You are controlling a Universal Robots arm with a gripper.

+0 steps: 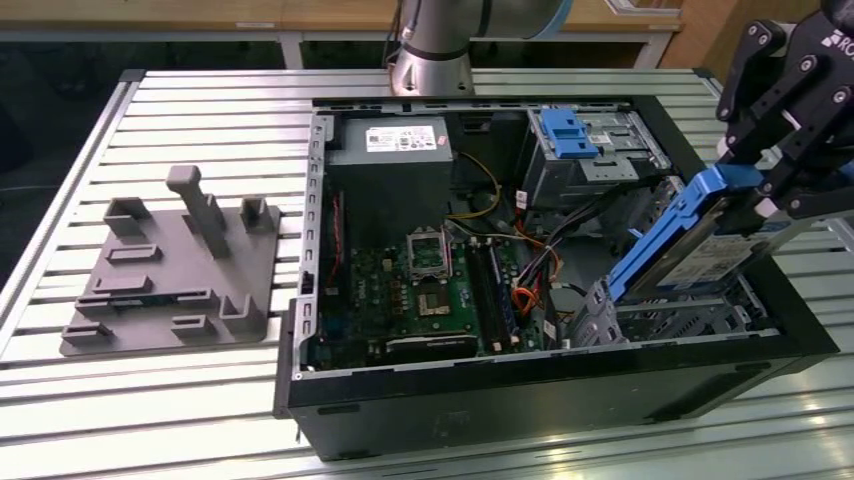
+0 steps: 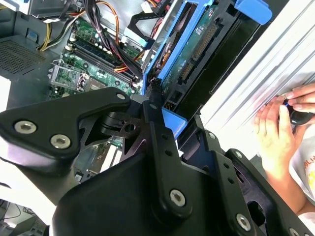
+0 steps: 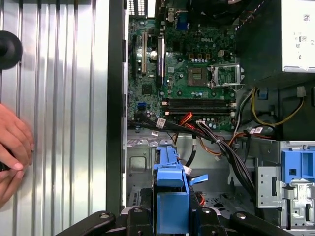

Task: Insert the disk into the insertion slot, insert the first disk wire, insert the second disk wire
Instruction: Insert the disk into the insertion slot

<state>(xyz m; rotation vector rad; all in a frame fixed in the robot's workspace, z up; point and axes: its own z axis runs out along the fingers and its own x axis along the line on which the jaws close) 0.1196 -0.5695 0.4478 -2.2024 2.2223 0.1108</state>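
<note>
- The black gripper (image 1: pixel 761 188) is clamped on the disk (image 1: pixel 694 260), flat silver metal in a glossy blue plastic rail, steeply tilted.
- The disk hangs over the insertion slot (image 1: pixel 714 318), a perforated sheet-metal cage in the open black case's (image 1: pixel 534 378) front corner, on the exterior view's right.

- My fingers (image 2: pixel 156 123): matt black metal, with shiny steel screws.
- Flat silver metal disk (image 1: pixel 705 262): smooth, its bright blue plastic rail glossy.
- Ribbed silver metal counter (image 1: pixel 200 110): dull sheen.
- Grey plastic fixture (image 1: pixel 174 270): matt.
</note>
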